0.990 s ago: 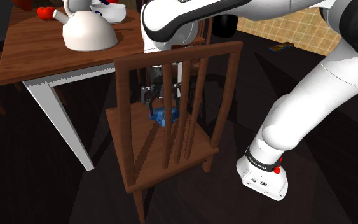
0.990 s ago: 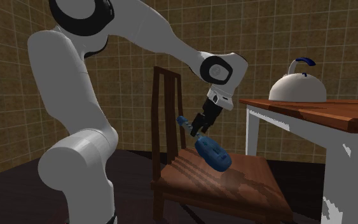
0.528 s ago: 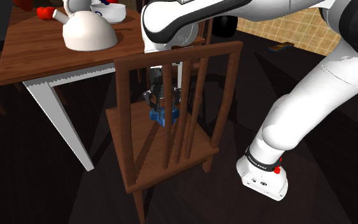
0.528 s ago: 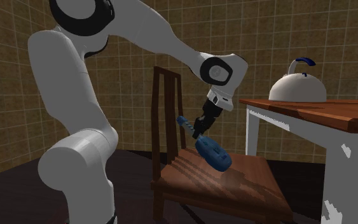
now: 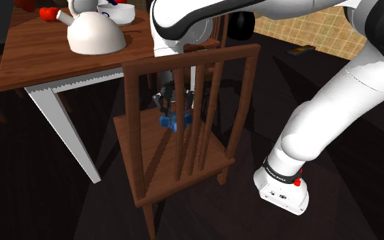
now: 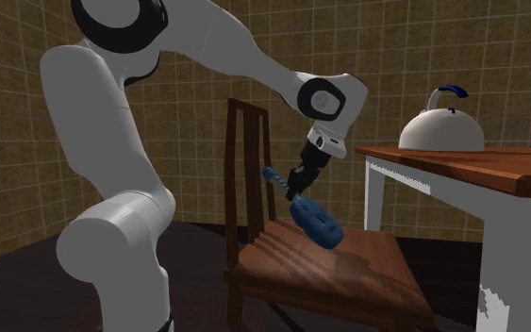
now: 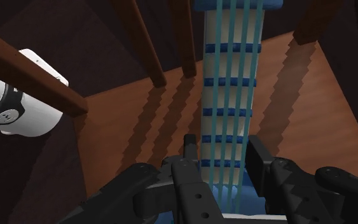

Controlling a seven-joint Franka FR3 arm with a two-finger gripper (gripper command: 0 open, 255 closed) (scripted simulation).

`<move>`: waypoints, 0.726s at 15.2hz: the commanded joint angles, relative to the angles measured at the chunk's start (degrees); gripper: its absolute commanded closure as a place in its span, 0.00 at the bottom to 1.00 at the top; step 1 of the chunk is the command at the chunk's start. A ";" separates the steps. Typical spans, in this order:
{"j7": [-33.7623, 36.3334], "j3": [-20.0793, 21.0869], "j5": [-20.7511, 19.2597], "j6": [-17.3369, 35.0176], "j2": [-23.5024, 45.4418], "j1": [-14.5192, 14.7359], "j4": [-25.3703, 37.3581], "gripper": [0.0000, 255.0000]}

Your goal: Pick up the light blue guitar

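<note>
Blue guitar (image 6: 314, 224) higher above chair seat (image 6: 357, 273)

The chair (image 6: 348, 269) is reddish-brown wood with a faint sheen on its seat. The worktop (image 5: 33, 61) has a similar wooden top over plain white legs. The guitar (image 6: 316, 226) has a glossy blue body, the kettle (image 5: 96, 34) and arm (image 6: 112, 160) are smooth white, and the jaws are matt black.

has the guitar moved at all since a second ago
Yes. In the second exterior view the guitar has risen a little, its body lifting up off the chair seat.
</note>
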 commanded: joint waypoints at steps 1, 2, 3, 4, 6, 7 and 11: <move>0.31 -0.28 -0.09 -1.57 -0.51 -0.10 1.09 1.00; 0.53 -0.37 -0.12 -2.30 -0.67 -0.13 1.69 1.00; 0.75 -0.46 -0.15 -3.03 -0.82 -0.15 2.30 1.00; 0.98 -0.54 -0.18 -3.76 -0.96 -0.17 2.93 1.00; 1.43 -0.72 -0.23 -5.21 -1.19 -0.22 4.21 1.00; 1.66 -0.81 -0.25 -5.93 -1.29 -0.24 4.87 1.00; 2.60 -1.14 -0.33 -8.80 -1.55 -0.32 7.62 1.00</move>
